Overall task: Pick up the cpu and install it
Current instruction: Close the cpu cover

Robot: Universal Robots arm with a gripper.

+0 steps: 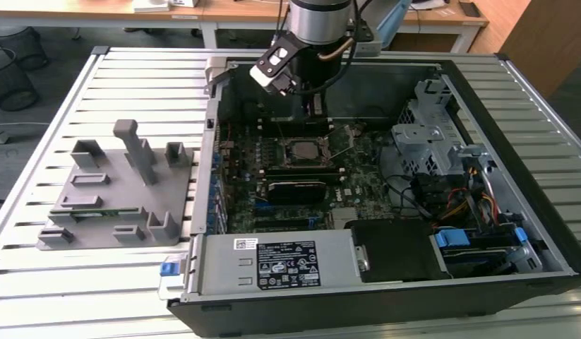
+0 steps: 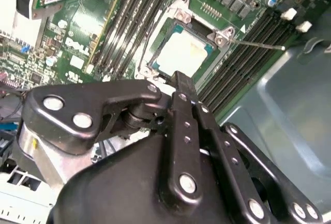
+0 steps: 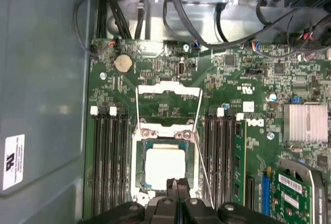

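Note:
The cpu [image 3: 164,167] lies flat in the motherboard socket [image 3: 135,168], silvery top up, with a tan-green rim showing around it. The socket's metal load plate [image 3: 168,87] stands swung open beyond it, and the thin lever [image 3: 204,175] runs along one side. My gripper [image 3: 177,187] hangs just above the socket's edge, its two black fingers pressed together with nothing between them. In the second wrist view the fingertips [image 2: 182,81] sit beside the cpu [image 2: 183,56], apart from it. In the exterior view the gripper [image 1: 314,111] is inside the open case, a little behind the cpu [image 1: 300,150].
The open computer case [image 1: 478,282] lies on a slatted table [image 1: 130,85]. Memory slots [image 3: 109,162] flank the socket, and cables [image 3: 207,38] and a drive cage [image 1: 431,134] crowd the case's right side. A grey fixture block [image 1: 121,191] with posts stands at the exterior view's left.

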